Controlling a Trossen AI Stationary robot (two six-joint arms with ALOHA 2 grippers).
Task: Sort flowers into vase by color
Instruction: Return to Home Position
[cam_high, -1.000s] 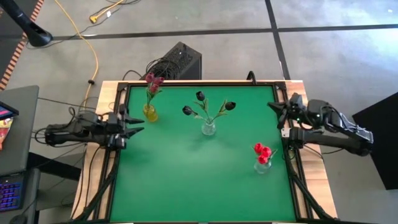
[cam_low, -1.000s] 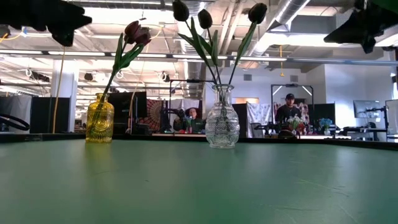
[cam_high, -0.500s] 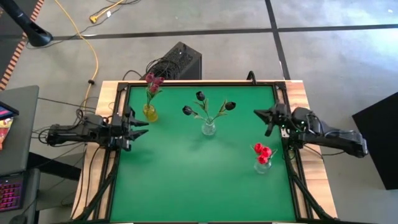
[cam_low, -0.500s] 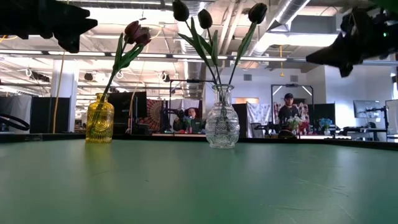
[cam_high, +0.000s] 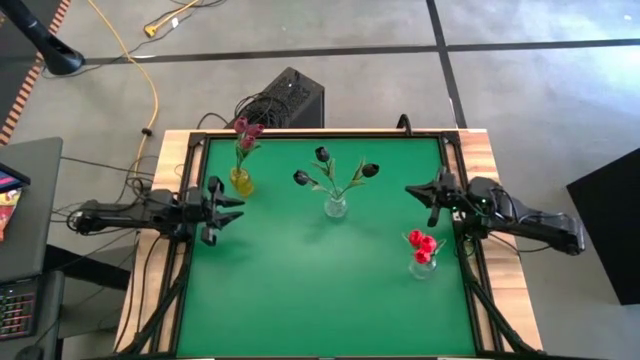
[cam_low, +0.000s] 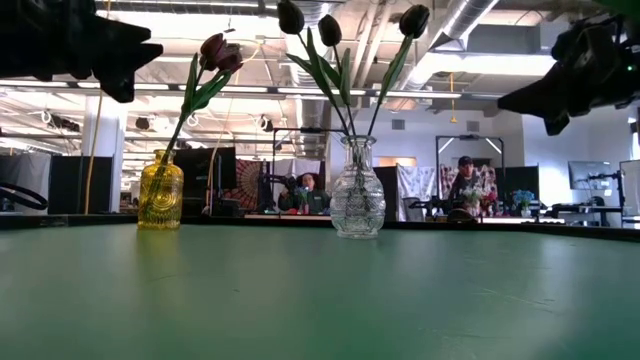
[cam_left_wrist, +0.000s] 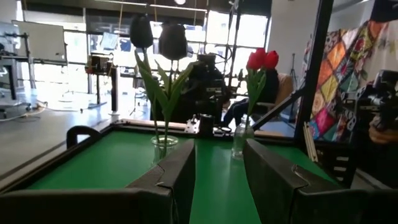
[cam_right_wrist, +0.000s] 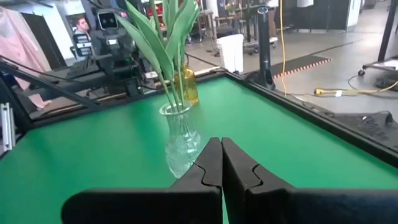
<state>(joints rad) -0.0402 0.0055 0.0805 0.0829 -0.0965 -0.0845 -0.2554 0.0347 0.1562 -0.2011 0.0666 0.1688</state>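
In the right wrist view the dark tulips (cam_right_wrist: 163, 37) are cut off above the leaves, so no heads are seen there; in the low view their heads touch the top edge, and both pincers appear only as dark shapes in the upper corners. The maroon tulips (cam_high: 246, 130) overlap, so only two heads can be made out for certain. Three vases are counted on the desk (cam_high: 300, 290). The middle vase (cam_high: 335, 206), of clear glass, holds three dark tulips spread apart. The yellow vase (cam_high: 241, 181) is set left of the middle vase and slightly farther back, with the maroon tulips in it. A second clear vase (cam_high: 422, 266) is set right of the middle vase and nearer the front, and three red tulips (cam_high: 422, 245) are bunched in it. The left pincer (cam_high: 231, 207) is held over the desk's left edge, left of the middle vase and just in front of the yellow vase; its fingers (cam_left_wrist: 180, 171) are seen apart. The right pincer (cam_high: 415, 191) is held right of the middle vase, behind the red tulips, with its fingers (cam_right_wrist: 208, 165) pressed together on nothing.
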